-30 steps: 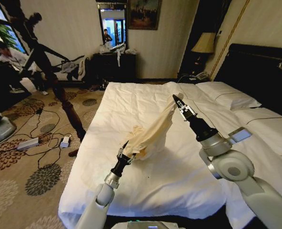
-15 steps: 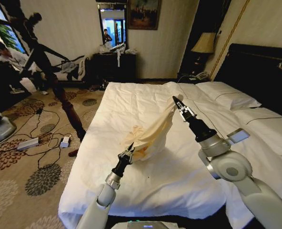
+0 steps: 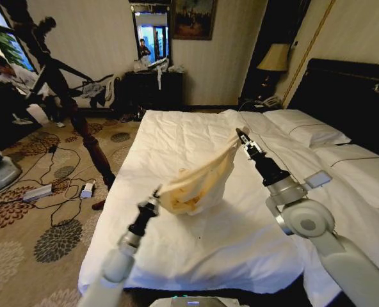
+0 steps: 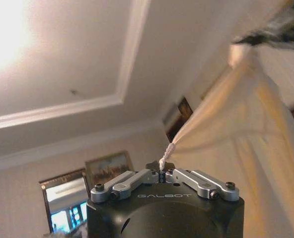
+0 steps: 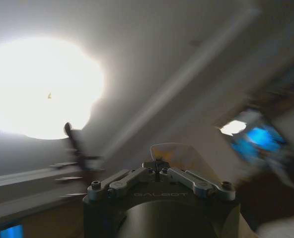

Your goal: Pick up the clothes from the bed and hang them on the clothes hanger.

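- Two grippers hold one cream garment (image 3: 199,182) stretched between them above the bed (image 3: 177,134).
- Your garment's long axis runs on a slant: low end toward the robot's left and near the foot of the bed, high end toward the right and the pillows (image 3: 308,131).
- It looks pale cream, thin and wrinkled, its lower edge sagging in a pouch to or just above the white duvet; contact cannot be told.
- Left gripper (image 3: 153,203): clamped on the low corner; your left wrist view shows a twisted bit of cloth pinched between the closed fingers (image 4: 137,179).
- Right gripper (image 3: 242,137): fingers closed on the high corner, cloth fanning out behind the tips in your right wrist view.
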